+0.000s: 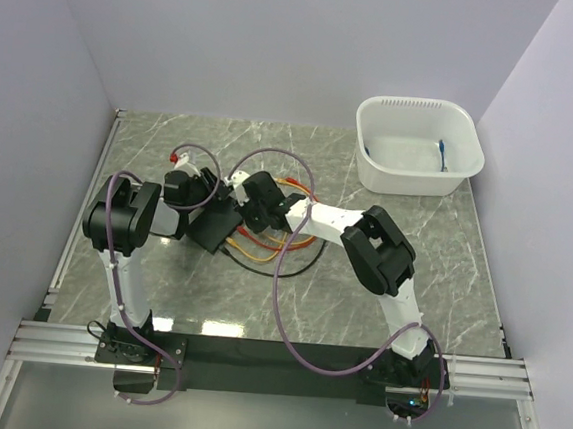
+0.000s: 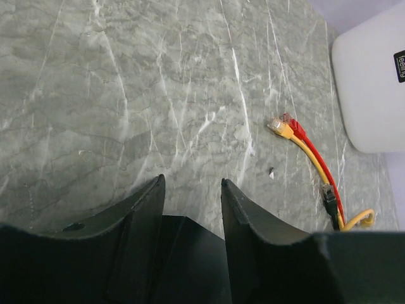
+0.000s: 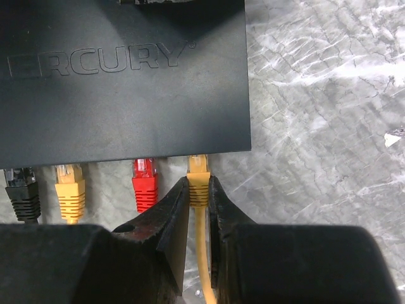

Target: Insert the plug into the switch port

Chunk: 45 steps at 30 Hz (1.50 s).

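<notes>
One wrist view alone shows the right pincer (image 3: 199, 181) gripping a plug (image 3: 198, 167).

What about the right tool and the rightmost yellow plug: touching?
Touching. The right wrist view shows the right tool clamped against both sides of the rightmost yellow plug, beside the switch.

A black network switch (image 3: 126, 95) lettered "ERCURY" fills the upper left. Four cable plugs line up along the switch's near edge: black plug (image 3: 23, 193) farthest left, then yellow-booted plug (image 3: 69, 190), red plug (image 3: 144, 187), and a second yellow plug (image 3: 198, 172) near the switch's right corner. The right pincer (image 3: 199, 190) clamps this last plug from both sides, its tip meeting the switch's edge. Grey marble counter (image 3: 316, 126) lies right of the switch.
</notes>
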{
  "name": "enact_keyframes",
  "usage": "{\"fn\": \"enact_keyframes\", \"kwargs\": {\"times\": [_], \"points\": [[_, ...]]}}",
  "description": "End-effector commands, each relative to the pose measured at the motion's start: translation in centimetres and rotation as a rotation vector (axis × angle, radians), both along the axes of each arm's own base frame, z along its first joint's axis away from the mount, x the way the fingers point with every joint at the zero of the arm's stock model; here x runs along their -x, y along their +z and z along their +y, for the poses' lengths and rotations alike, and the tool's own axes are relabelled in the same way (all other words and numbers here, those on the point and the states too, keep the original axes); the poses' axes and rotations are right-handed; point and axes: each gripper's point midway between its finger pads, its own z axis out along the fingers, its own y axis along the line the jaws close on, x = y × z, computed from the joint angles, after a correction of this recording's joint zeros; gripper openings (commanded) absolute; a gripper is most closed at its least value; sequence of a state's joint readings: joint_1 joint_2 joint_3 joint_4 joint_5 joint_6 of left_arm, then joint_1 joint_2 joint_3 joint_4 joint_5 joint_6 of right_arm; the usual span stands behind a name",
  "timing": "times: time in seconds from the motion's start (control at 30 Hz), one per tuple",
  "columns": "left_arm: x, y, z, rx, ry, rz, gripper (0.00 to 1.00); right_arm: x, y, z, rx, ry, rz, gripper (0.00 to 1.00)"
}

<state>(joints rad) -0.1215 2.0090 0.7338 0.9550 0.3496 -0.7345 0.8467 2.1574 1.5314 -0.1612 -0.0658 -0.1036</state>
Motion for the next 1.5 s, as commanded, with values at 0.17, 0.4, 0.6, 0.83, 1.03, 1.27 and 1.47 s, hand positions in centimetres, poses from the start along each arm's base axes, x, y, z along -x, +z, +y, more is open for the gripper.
{"fn": "enact_keyframes", "kwargs": {"times": [0.17,0.4,0.6,0.83,1.03,1.27,1.47], "points": [[8.3,-4.7,-7.3,0.074,-0.267,0.354,0.50,-2.2,14.2,8.2,-0.476,0.072,-0.301,0.13],[6.1,-3.7,-6.0,0.037,-0.201,0.343,0.54,0.1,11.0,4.9,-0.429,0.016,-0.241,0.33],[3.9,-2.9,-3.7,0.033,-0.131,0.343,0.55,1.2,10.0,2.4,-0.362,-0.020,-0.236,0.36],[1.8,0.2,-1.1,0.039,-0.079,0.284,0.57,3.2,12.2,-0.1,-0.372,-0.043,-0.246,0.42],[-0.6,3.6,1.3,0.028,-0.039,0.224,0.57,5.5,14.8,-2.0,-0.390,-0.054,-0.273,0.46],[-2.5,10.1,3.3,-0.032,0.008,0.115,0.57,9.4,16.7,-3.9,-0.450,-0.065,-0.224,0.51],[0.0,13.8,3.3,-0.007,0.012,0.001,0.57,14.1,16.2,-4.6,-0.487,-0.035,-0.133,0.53]]}}
